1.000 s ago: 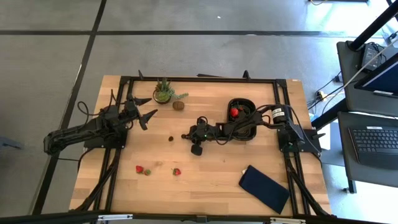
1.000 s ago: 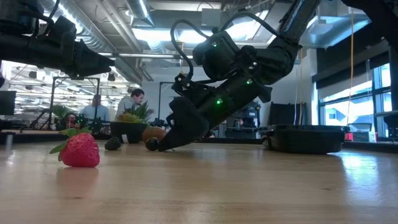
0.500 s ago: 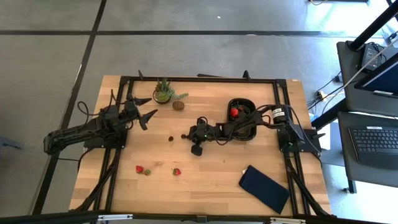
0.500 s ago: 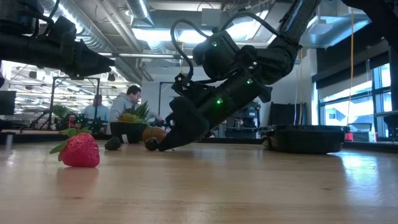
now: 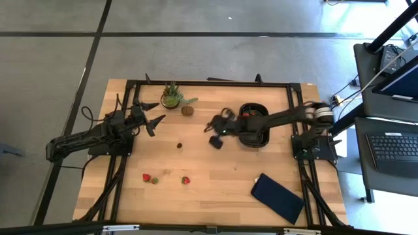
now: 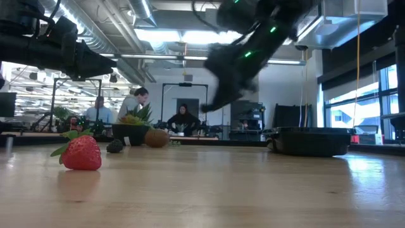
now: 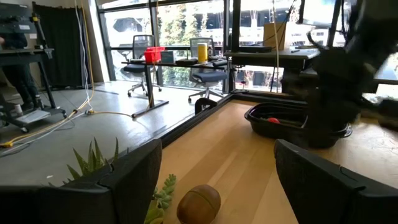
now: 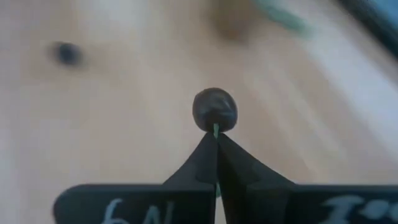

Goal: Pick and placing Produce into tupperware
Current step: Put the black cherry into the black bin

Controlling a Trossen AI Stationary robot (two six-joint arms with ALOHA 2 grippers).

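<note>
1. The right gripper [image 5: 210,123] hangs above the table's middle, just off the nine o'clock end of the black tupperware [image 5: 255,138]. A dark round berry [image 8: 214,110] sits pinched at the very tips of its fingers [image 8: 202,158].
2. In the high view, one red strawberry [image 5: 246,112] shows inside the tupperware, at its eleven o'clock corner.
3. From the right gripper, a second dark berry [image 5: 179,145] lies on the wood at about eight o'clock, well apart; the brown round fruit [image 5: 187,110] lies at about ten o'clock, beside the small potted plant [image 5: 172,96].
4. Two strawberries lie near the table's six o'clock edge, one [image 5: 147,177] left of the other [image 5: 185,179]; a small dark piece [image 5: 155,181] touches or nearly touches the first.
5. White marks show on the right gripper's body in its wrist view, too cut off to read.
6. The right gripper's fingers are closed together to a point, holding only the berry by its stem end.
7. The left gripper [image 5: 149,115] waits at the table's nine o'clock side, its fingers spread wide apart and holding nothing; the brown fruit [image 7: 198,204] lies on the table ahead of it.
8. A dark-blue flat rectangle [image 5: 277,197] lies at the table's five o'clock corner.
</note>
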